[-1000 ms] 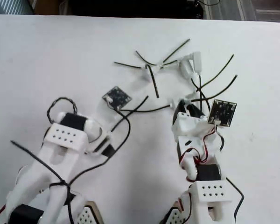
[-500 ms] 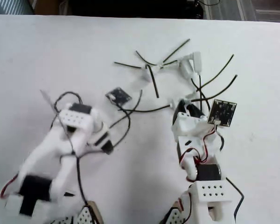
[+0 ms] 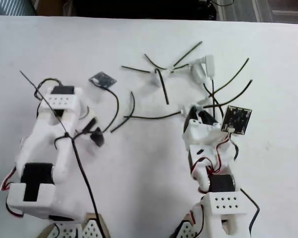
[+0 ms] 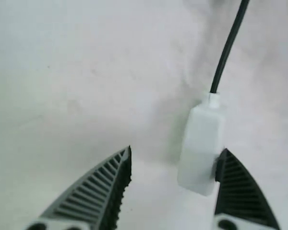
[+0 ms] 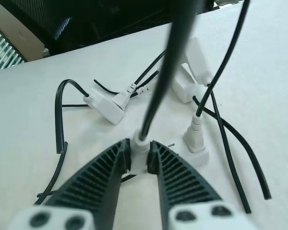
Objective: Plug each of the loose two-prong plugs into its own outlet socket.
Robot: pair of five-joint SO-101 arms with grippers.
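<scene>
My left gripper is open low over the white table. A white plug block with a black cord lies against one of its fingers. In the high view this gripper sits at the left, beside a curled black cord. My right gripper is shut on a small white plug, whose black cord rises straight up. In the high view it is right of centre. More white plugs and sockets lie just beyond it.
Loose black cords fan out around the far cluster. Other white pieces lie close to the right gripper: one plug, another plug and a larger block. The table's far edge borders a dark area.
The left arm has swung left and away from the centre, and the cord near it shifted with it. The right arm has stayed still, shut on its plug.
</scene>
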